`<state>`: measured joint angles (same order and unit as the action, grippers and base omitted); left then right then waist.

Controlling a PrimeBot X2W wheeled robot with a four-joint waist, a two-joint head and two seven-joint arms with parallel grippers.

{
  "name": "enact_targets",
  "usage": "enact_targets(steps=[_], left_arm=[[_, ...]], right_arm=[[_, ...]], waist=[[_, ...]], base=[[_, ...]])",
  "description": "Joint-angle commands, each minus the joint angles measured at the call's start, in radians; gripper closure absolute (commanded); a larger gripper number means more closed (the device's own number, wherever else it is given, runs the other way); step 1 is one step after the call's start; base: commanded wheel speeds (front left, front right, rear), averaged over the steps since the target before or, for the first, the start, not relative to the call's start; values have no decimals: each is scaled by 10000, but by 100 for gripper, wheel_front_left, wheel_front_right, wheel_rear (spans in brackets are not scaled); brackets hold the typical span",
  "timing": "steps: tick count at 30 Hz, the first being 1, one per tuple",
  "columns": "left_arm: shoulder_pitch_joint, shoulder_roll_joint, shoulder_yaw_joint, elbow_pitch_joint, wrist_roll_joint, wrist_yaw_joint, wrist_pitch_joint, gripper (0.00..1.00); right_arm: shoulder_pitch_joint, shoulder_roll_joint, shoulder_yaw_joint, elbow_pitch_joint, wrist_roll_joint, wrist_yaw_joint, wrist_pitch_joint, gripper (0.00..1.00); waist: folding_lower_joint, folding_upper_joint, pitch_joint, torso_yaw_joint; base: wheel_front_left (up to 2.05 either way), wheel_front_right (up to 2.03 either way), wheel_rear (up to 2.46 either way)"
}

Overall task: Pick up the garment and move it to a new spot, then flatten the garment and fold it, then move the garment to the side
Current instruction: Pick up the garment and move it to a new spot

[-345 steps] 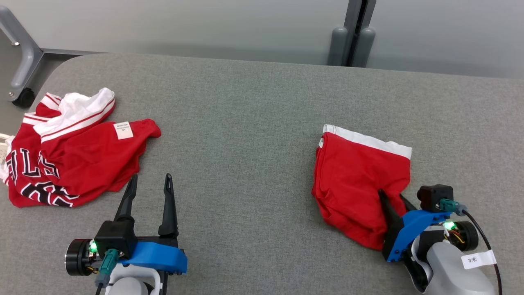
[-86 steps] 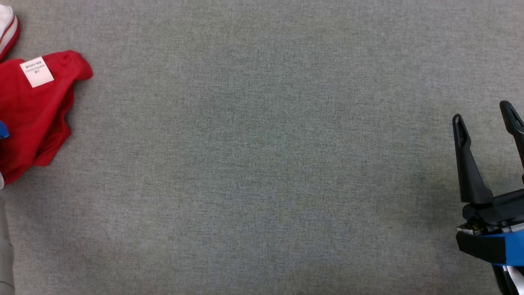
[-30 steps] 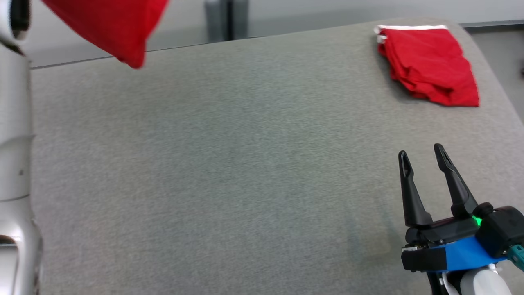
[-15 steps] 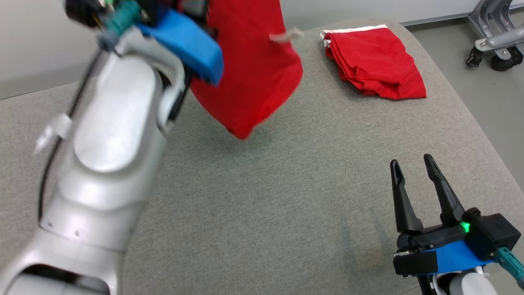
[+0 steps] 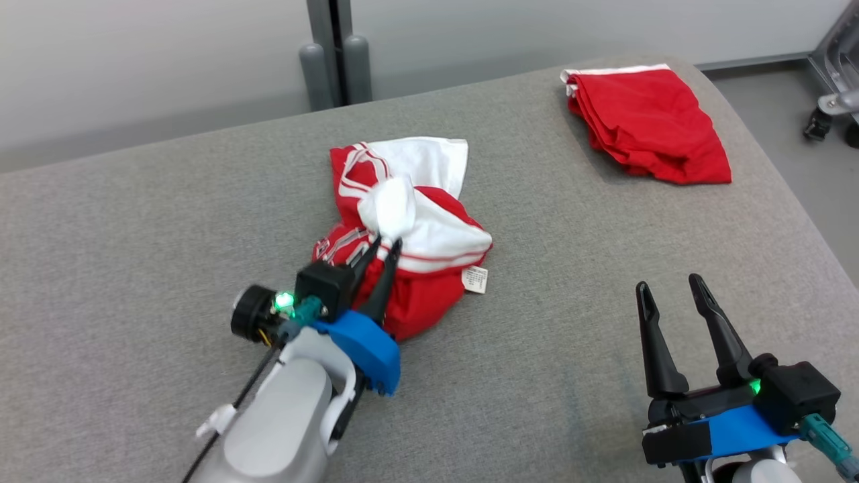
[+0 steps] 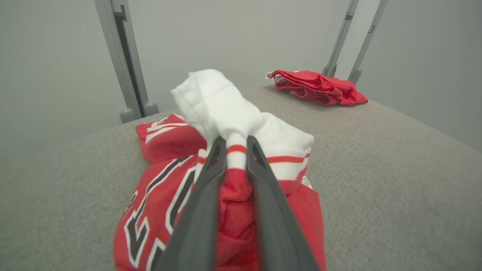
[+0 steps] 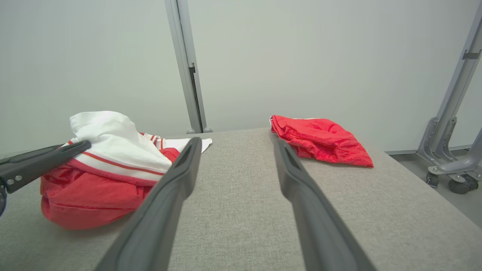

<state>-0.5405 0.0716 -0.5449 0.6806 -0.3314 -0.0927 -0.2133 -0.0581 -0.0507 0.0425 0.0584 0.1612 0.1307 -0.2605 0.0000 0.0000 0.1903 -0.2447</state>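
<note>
A crumpled red and white garment [image 5: 409,221] with black lettering lies heaped in the middle of the grey table [image 5: 168,221]. My left gripper [image 5: 384,244] is shut on a bunched fold of it; in the left wrist view the fingers [image 6: 211,177] pinch red and white fabric [image 6: 233,120] that bulges up past the tips. My right gripper [image 5: 664,283] stands open and empty at the lower right, apart from the garment. From the right wrist view the garment [image 7: 101,165] sits to the left of the open fingers [image 7: 180,169].
A second, folded red garment [image 5: 644,127] lies at the table's far right corner [image 7: 320,139]. A grey post [image 5: 333,54] stands behind the table against the pale wall. A wheeled grey frame [image 5: 832,100] stands on the floor right of the table edge.
My left arm has come down from high in the air and set the hanging garment on the table's middle, still gripped. The head camera shifted. The right gripper opened and moved up and across.
</note>
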Motion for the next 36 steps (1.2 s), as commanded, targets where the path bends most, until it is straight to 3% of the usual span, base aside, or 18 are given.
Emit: enact_targets(steps=[1, 2, 3, 11, 21, 27, 36], left_arm=[[181, 1, -53, 37, -51, 57, -68, 71], [287, -40, -129, 60, -61, 74, -105, 13], [365, -68, -181, 56, -65, 124, -148, 0], [767, 175, 81, -825, 210, 644, -511, 0], [2502, 1038, 1818, -3642, 826, 1369, -525, 0], [3708, 1137, 2867, -4605, 1000, 1247, -518, 0], [5008, 1115, 3910, -4691, 1289, 1157, -520, 0]], right_arm=[[67, -1, -1, 48, -26, 3, -49, 0], [97, -2, -12, 94, -26, 3, -49, 0], [134, -2, 23, 142, -32, 3, -48, 0], [484, -3, -58, 506, -84, 3, -53, 0], [790, -5, -215, 810, -23, 3, -56, 0], [1017, -5, -347, 917, 31, 3, -59, 0], [1256, -6, -533, 1042, 40, 1, -59, 0]], waist=[[0, 0, -39, 60], [0, 0, -94, 130], [0, 0, -142, 183], [0, 0, -679, 806], [0, 0, -1282, 1663], [0, 0, -1670, 2194], [0, 0, -1975, 2608]], base=[[0, 0, 0], [0, 0, 0], [0, 0, 0], [0, 0, 0], [0, 0, 0], [0, 0, 0], [0, 0, 0]])
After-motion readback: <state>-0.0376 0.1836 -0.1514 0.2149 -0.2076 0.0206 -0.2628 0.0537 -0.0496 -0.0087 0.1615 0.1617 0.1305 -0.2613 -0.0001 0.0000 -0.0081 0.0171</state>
